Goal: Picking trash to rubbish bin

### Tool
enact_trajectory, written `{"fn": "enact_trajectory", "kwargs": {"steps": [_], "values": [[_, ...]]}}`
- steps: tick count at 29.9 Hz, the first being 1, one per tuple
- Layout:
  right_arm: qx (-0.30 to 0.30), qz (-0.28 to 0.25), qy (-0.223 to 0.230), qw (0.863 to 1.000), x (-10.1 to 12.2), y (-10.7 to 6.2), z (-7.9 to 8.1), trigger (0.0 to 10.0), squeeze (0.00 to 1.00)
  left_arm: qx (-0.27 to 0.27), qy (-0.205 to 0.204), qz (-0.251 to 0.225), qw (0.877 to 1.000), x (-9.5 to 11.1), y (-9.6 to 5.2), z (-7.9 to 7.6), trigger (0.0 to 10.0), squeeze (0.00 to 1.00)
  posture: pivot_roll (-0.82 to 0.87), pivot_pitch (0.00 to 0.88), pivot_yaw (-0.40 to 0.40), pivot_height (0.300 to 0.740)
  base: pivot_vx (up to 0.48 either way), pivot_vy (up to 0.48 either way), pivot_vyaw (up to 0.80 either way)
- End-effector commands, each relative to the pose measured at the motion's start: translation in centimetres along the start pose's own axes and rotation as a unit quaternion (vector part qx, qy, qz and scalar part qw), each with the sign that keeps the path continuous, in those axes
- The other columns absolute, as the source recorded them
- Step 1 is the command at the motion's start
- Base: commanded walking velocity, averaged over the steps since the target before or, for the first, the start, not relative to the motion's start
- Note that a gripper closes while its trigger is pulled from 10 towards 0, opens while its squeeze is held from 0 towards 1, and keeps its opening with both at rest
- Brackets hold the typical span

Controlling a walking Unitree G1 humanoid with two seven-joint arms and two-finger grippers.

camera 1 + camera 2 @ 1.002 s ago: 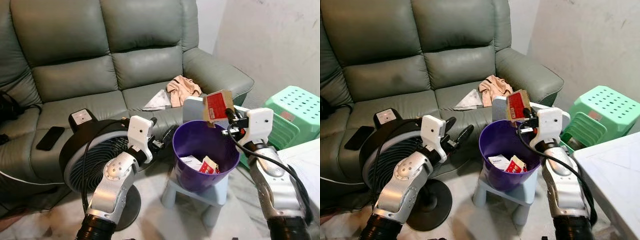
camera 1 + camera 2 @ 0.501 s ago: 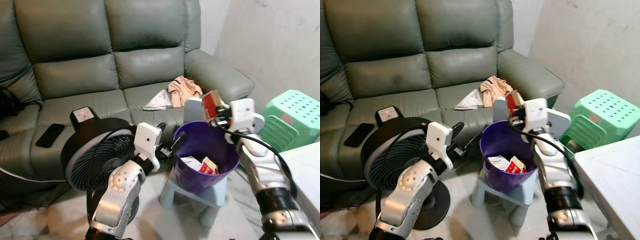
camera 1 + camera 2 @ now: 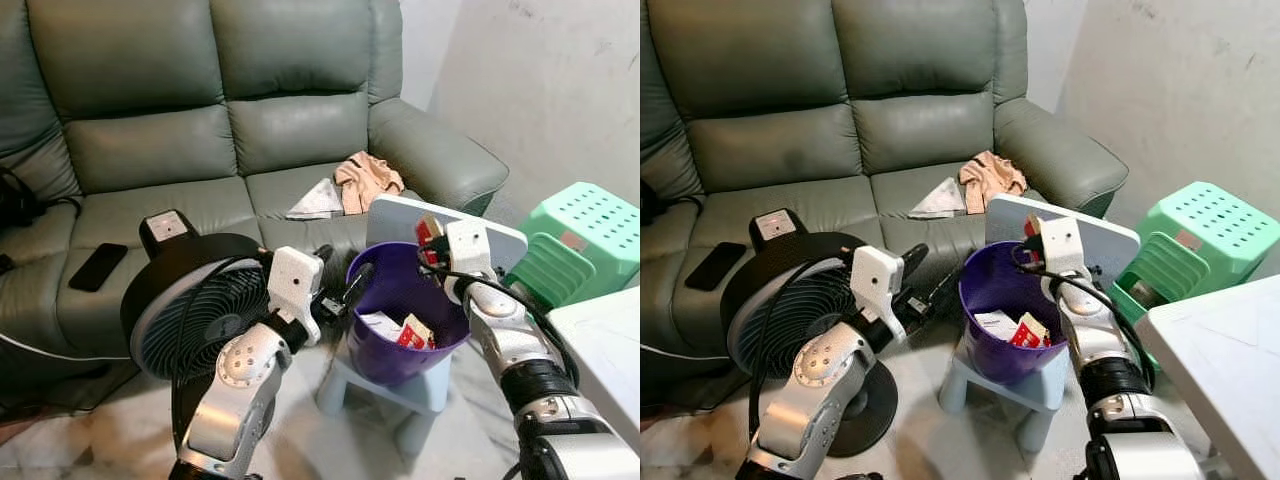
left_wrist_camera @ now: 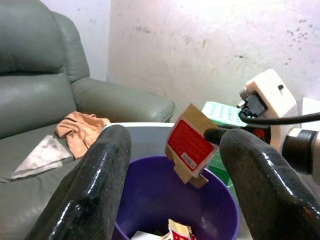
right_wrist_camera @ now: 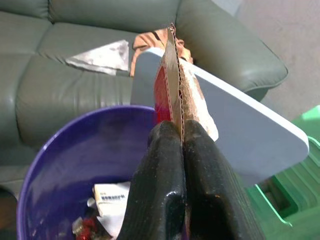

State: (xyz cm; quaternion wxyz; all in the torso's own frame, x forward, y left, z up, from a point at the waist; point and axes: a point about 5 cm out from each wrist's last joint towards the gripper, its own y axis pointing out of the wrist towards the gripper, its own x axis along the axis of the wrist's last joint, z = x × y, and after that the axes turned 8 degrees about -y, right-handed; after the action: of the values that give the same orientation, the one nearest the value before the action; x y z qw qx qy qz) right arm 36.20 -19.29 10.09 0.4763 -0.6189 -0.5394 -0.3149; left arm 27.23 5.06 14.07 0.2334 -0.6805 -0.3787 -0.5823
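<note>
While the right gripper point(image 3: 432, 240) pinches a red-faced cardboard piece point(image 3: 430, 228) over the far rim of the purple rubbish bin point(image 3: 385, 350), the left gripper point(image 3: 340, 275) hovers with fingers spread just beside the bin's left side, in front of a black floor fan point(image 3: 190, 310). From the left wrist, both fingers point(image 4: 95, 185) stand wide apart, framing the bin and the cardboard held above it. From the right wrist, the fingers point(image 5: 165, 185) are clamped together on the cardboard's edge, with wrappers point(image 5: 112, 192) lying in the bin below.
</note>
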Motion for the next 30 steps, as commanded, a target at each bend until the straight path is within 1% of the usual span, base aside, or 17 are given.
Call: {"fn": "enact_trajectory", "kwargs": {"steps": [1, 4, 6, 15, 16, 17, 18, 19, 24, 30], "values": [[-0.007, 0.003, -0.009, 1.000, -0.1, 0.0, -0.5, 10.0, 0.00, 0.001, -0.002, -0.003, 1.000, 0.2, -0.2, -0.1, 10.0, 0.00, 0.12, 0.050, -0.084, 0.740, 0.000, 0.000, 0.00], [-0.012, 0.017, -0.018, 1.000, -1.0, -0.1, -0.6, 10.0, 0.00, -0.002, -0.003, -0.002, 1.000, 0.1, -0.4, -0.2, 10.0, 0.00, 0.11, 0.052, -0.081, 0.740, 0.000, 0.000, 0.00], [-0.016, 0.030, -0.019, 0.999, -2.1, -0.3, -0.8, 10.0, 0.00, -0.006, -0.005, 0.002, 1.000, 0.0, -0.5, -0.4, 10.0, 0.00, 0.11, 0.056, -0.078, 0.740, 0.000, 0.000, 0.00], [-0.012, 0.034, -0.017, 0.999, -2.7, -0.4, -0.7, 10.0, 0.00, -0.013, -0.015, 0.010, 1.000, -0.4, -0.7, -0.8, 10.0, 0.00, 0.11, 0.059, -0.076, 0.740, 0.000, 0.000, 0.00], [-0.014, 0.033, -0.014, 0.999, -2.7, -0.4, -0.8, 10.0, 0.22, -0.013, -0.014, 0.010, 1.000, -0.4, -0.7, -0.8, 10.0, 0.00, 0.11, 0.059, -0.077, 0.740, 0.000, 0.000, 0.00], [-0.010, 0.031, 0.007, 0.999, -2.7, -0.3, -0.8, 10.0, 1.00, -0.013, -0.013, 0.010, 1.000, -0.4, -0.7, -0.8, 10.0, 0.00, 0.11, 0.059, -0.078, 0.740, 0.000, 0.000, 0.00], [-0.010, 0.031, 0.007, 0.999, -2.7, -0.3, -0.8, 10.0, 1.00, -0.013, -0.013, 0.010, 1.000, -0.4, -0.7, -0.8, 10.0, 0.00, 0.11, 0.059, -0.078, 0.740, 0.000, 0.000, 0.00], [-0.008, 0.027, 0.020, 0.999, -2.6, -0.3, -0.8, 10.0, 1.00, -0.012, -0.013, 0.010, 1.000, -0.3, -0.7, -0.8, 10.0, 0.00, 0.11, 0.058, -0.078, 0.740, 0.000, 0.000, 0.00], [-0.006, 0.021, 0.014, 1.000, -2.4, -0.3, -0.8, 10.0, 1.00, -0.011, -0.011, 0.008, 1.000, -0.2, -0.7, -0.7, 10.0, 0.00, 0.11, 0.056, -0.080, 0.740, 0.000, 0.000, 0.00], [0.005, 0.007, 0.031, 0.999, -2.1, -0.2, -0.5, 10.0, 1.00, -0.010, -0.010, 0.004, 1.000, -0.1, -0.6, -0.6, 10.0, 0.00, 0.12, 0.048, -0.080, 0.740, 0.000, 0.000, 0.00]]}}
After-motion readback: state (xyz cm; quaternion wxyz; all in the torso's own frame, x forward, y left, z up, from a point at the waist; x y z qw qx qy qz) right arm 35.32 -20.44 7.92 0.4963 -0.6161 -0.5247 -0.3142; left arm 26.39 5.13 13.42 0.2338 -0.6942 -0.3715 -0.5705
